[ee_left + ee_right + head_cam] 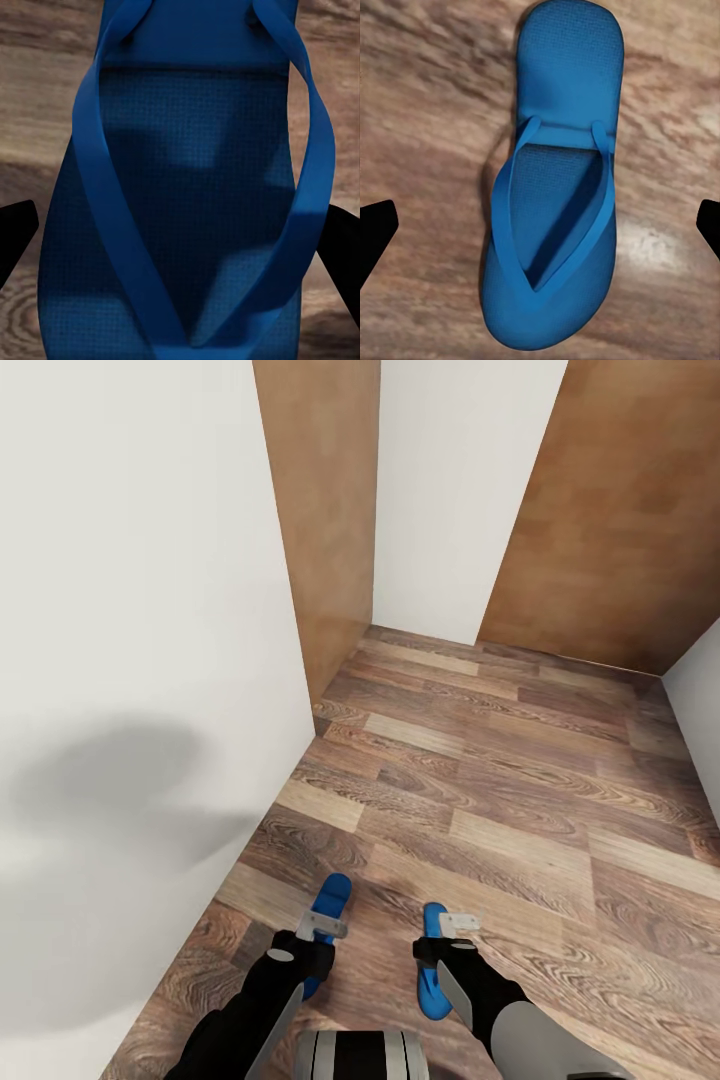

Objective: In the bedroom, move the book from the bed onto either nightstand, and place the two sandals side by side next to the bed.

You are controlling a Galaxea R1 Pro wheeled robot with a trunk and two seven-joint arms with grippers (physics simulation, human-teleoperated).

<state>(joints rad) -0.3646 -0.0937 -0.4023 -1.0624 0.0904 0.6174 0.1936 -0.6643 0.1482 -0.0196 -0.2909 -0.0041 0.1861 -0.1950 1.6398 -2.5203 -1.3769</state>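
From the head view, my left gripper (pixel 322 927) holds a blue sandal (pixel 330 905) (pixel 432 960) and my right gripper hangs over another on the wood-plank floor (pixel 520 780), near the white wall (pixel 130 660).

In the left wrist view, fingers hold the rubbery left sandal (pixel 187 195).

In the right wrist view, fingers spread wide of the right sandal (pixel 559 187), which lies flat. I judge neither sandal placed yet.

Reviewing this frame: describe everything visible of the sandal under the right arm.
The right-hand sandal is a bright blue flip-flop with a flat, finely textured sole and a V-shaped thong strap. It lies flat, strap up, on the wood-plank floor, just ahead of the robot and apart from the other sandal. The right end effector hangs above it, black fingers spread wide of its sides, touching nothing.
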